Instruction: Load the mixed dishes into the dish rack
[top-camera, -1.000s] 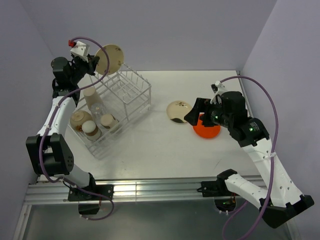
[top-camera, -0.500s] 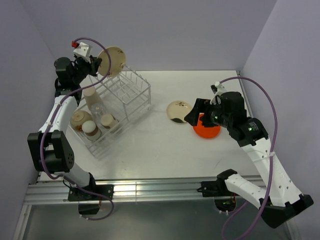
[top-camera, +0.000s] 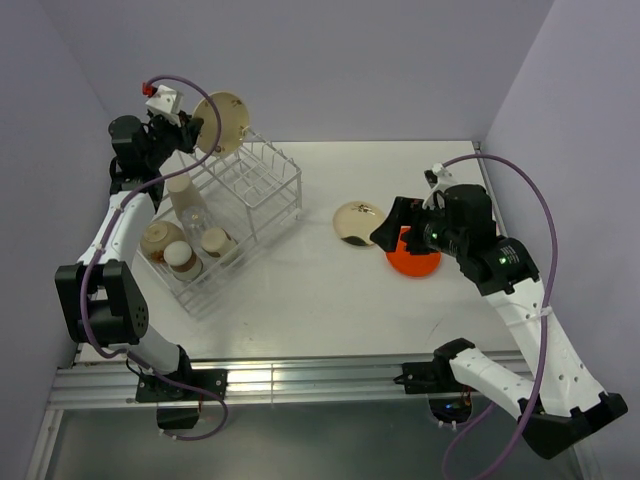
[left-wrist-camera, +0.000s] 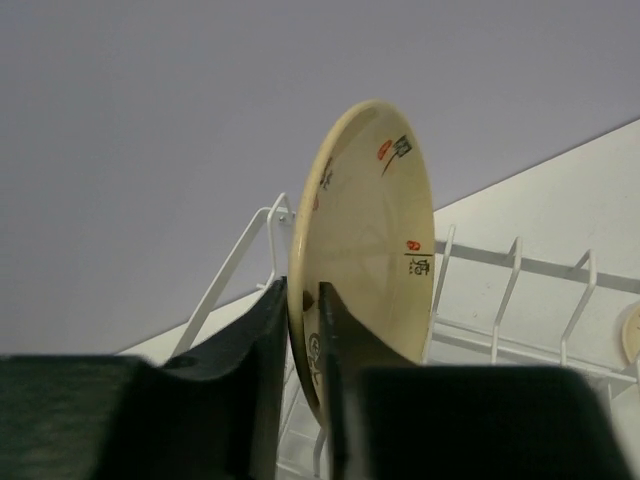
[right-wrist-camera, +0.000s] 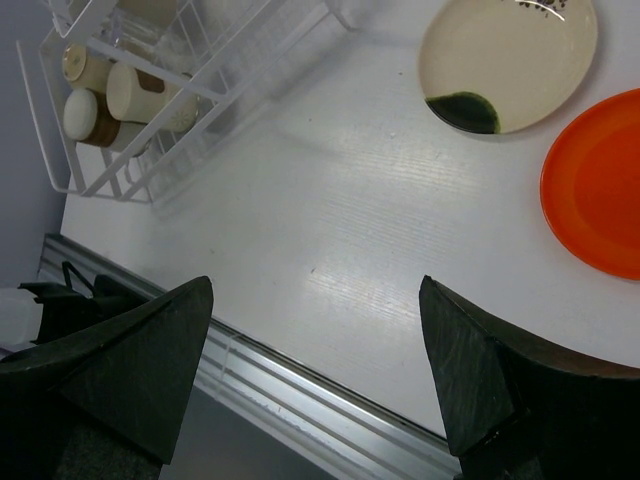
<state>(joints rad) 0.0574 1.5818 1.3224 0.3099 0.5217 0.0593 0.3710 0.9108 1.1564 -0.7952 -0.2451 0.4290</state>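
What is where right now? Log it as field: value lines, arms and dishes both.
left jaws: opening around the rim of a cream plate, on edge over the far corner of the dish rack
right jaws: open, empty, above the table
loose on table: second cream plate and orange plate, side by side
in rack tray: tall beige cup, white bowl, two short cups

Open lane on table (top-camera: 290, 290) between rack (top-camera: 262, 190) and cream plate (top-camera: 355, 221) / orange plate (top-camera: 412, 255). Rack's low tray packed with cups (top-camera: 183, 258) and bowl (top-camera: 160, 238). Tall section's slots free, wire tops upright. Side wall (top-camera: 40, 150) close on rack's left.
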